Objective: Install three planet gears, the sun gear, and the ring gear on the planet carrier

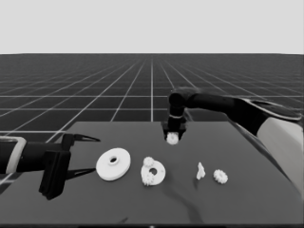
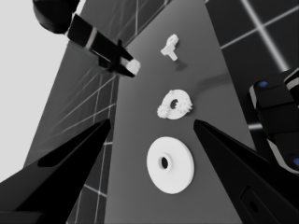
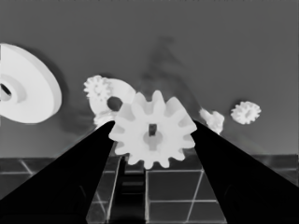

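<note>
Counting the white parts now: four small toothed gears in all. Two sit on the smaller round part (image 1: 154, 172), one gear (image 1: 148, 161) at its far edge and another gear (image 1: 148, 178) at its near edge; a third gear (image 1: 220, 176) lies alone on the tabletop (image 1: 237, 204); the fourth gear (image 1: 172, 138) is up in the right claw (image 1: 173, 137). One larger round part (image 1: 113, 164). One thin white piece (image 1: 200, 171). Two claws, counting the left claw (image 1: 88, 154).

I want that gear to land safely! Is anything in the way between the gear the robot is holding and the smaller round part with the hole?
Nothing visible blocks it. The right gripper holds a gear above the table's far side, and bare table lies between it and the smaller round part, which already carries two gears.
</note>
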You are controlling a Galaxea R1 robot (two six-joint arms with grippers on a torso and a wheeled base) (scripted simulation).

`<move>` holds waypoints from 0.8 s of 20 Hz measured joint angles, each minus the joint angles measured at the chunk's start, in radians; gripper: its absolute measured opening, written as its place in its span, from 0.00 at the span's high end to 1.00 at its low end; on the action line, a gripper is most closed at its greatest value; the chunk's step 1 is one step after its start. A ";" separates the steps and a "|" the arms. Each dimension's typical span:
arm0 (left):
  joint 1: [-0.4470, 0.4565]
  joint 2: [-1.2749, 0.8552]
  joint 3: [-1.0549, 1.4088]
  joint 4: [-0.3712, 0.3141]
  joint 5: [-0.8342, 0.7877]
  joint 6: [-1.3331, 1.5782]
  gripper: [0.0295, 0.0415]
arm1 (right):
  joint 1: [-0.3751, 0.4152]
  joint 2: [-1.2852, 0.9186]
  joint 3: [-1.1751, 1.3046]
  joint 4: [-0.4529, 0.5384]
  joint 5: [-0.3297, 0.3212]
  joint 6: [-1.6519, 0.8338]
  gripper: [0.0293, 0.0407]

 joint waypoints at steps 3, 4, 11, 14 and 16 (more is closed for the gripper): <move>0.000 0.000 0.000 0.000 0.000 0.000 0.25 | 0.004 0.025 0.164 0.006 0.004 0.176 0.83; 0.000 0.000 0.000 0.000 0.000 0.000 0.25 | 0.005 0.029 0.177 0.007 0.005 0.194 0.83; 0.000 0.000 0.000 0.000 0.000 0.000 0.25 | -0.229 0.040 0.171 -0.233 0.056 0.204 0.83; 0.000 0.000 0.000 0.000 0.000 0.000 0.25 | -0.339 0.064 0.085 -0.325 0.094 0.152 0.83; 0.000 0.000 0.000 0.000 0.000 0.000 0.25 | -0.354 0.069 0.066 -0.338 0.103 0.141 0.83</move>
